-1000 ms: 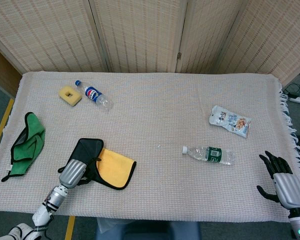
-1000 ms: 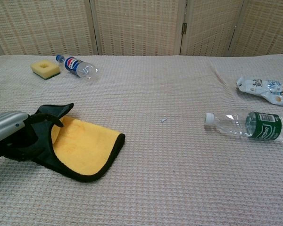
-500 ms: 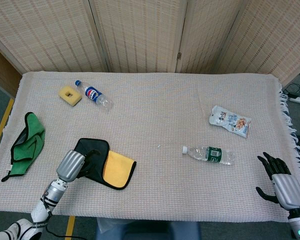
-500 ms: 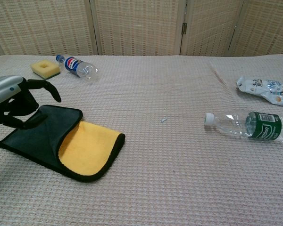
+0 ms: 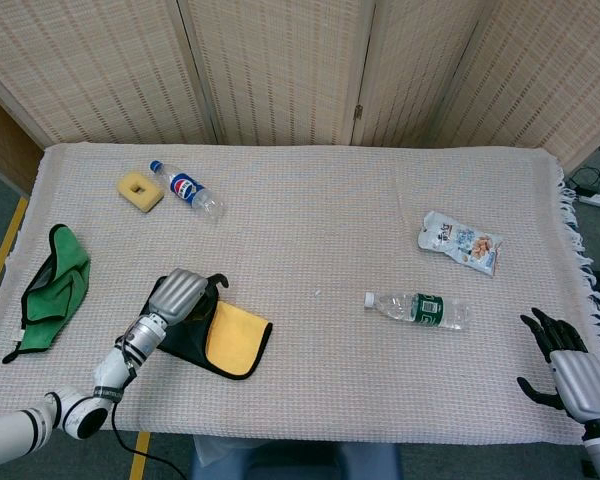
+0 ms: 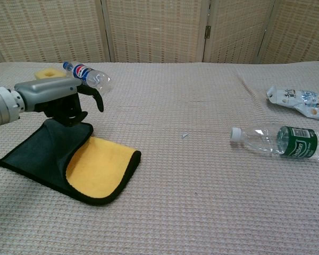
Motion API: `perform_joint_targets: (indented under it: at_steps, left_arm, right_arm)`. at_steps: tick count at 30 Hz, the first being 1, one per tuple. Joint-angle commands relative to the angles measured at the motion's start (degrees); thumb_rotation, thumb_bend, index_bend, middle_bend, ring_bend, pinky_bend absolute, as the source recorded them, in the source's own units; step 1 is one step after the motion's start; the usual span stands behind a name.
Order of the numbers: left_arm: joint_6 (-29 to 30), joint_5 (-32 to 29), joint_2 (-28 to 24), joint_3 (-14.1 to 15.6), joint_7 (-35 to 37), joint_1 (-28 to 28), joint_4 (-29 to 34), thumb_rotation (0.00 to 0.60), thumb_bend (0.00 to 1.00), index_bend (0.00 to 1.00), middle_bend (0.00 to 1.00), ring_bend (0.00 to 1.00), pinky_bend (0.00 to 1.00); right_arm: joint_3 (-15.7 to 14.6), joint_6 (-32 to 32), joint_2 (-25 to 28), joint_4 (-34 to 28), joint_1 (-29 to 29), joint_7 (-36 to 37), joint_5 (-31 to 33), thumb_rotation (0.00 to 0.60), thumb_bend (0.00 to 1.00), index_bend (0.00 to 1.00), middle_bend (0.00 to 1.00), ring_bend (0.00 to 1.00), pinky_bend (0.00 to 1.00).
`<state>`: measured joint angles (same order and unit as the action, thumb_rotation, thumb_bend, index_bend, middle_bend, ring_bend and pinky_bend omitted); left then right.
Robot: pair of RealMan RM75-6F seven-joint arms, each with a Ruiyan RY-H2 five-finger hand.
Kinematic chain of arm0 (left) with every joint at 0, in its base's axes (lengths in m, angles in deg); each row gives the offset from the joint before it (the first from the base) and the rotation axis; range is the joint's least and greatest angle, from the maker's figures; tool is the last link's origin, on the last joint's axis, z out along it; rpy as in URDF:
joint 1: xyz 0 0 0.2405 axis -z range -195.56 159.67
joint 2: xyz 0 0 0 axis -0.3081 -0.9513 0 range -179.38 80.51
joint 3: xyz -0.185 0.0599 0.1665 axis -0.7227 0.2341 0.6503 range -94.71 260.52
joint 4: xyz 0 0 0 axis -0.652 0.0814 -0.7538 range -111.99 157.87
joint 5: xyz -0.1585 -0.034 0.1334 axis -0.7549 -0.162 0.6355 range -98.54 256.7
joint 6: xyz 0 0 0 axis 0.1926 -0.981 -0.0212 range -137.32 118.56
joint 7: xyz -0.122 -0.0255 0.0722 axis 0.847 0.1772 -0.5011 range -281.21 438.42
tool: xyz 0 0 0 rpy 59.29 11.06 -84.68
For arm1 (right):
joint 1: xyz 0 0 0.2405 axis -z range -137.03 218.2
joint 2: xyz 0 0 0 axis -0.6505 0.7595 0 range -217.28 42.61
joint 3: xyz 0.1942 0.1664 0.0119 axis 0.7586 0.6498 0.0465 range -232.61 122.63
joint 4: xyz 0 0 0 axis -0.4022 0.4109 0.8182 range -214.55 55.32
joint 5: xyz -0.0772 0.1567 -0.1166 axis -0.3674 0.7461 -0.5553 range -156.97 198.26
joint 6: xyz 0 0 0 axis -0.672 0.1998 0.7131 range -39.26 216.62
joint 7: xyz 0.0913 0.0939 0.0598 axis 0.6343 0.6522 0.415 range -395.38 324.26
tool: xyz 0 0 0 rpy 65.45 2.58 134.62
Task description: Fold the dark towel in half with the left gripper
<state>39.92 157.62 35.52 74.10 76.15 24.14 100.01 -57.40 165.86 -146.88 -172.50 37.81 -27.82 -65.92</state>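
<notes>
Dark towel (image 5: 195, 335) sits near-left on the table (image 5: 310, 210), partly folded w/ the dark flap over the left part and yellow inside showing on the right. Left hand (image 5: 182, 295) hovers above the towel's far edge, fingers curled down but holding nothing afaict. Right hand (image 5: 565, 365) is at the near-right table edge, fingers spread, empty. Other stuff: green cloth (image 5: 50, 285) far left, sponge (image 5: 140, 190) and pepsi bottle (image 5: 187, 190) at far left, water bottle (image 5: 417, 309) and snack bag (image 5: 460, 242) on the right.
</notes>
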Motion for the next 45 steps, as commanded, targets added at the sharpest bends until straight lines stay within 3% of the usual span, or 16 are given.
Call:
perform_joint_targets:
  at_steps: [1, 9, 18, 26, 45]
  left_arm:
    - [-3.86, -2.67, 0.02, -1.61, -3.34, 3.43, -0.41, 0.600, 0.69, 0.36, 1.00, 1.00, 1.00]
    - [-12.29, -9.24, 2.53, -2.39, -5.29, 8.37, -6.64, 0.600, 0.72, 0.32, 1.00, 1.00, 1.00]
    - [-18.28, -13.32, 3.66, -0.74, -6.12, 10.89, -14.29, 0.600, 0.72, 0.34, 1.00, 1.00, 1.00]
    - [-19.61, -15.76, 2.66, 1.66, -8.67, 11.02, -14.09, 0.600, 0.72, 0.36, 1.00, 1.00, 1.00]
    - [-16.59, -16.81, 1.91, 3.28, -9.40, 10.22, -12.24, 0.600, 0.72, 0.43, 1.00, 1.00, 1.00]
  right_arm:
    - [0.17, -0.39, 0.01, 0.23, -0.14, 0.24, 0.44, 0.600, 0.35, 0.00, 0.00, 0.00, 0.00]
    - [0.59, -1.59, -0.04, 0.64, -0.55, 0.69, 1.82, 0.600, 0.35, 0.00, 0.00, 0.00, 0.00]
    - [1.04, -2.48, 0.14, 1.38, -0.74, 1.66, 3.18, 0.600, 0.35, 0.00, 0.00, 0.00, 0.00]
    - [1.09, -2.80, 0.15, 1.59, -0.86, 1.83, 3.27, 0.600, 0.35, 0.00, 0.00, 0.00, 0.00]
    - [0.85, -1.73, 0.15, 1.23, -0.34, 1.51, 2.49, 0.600, 0.35, 0.00, 0.00, 0.00, 0.00]
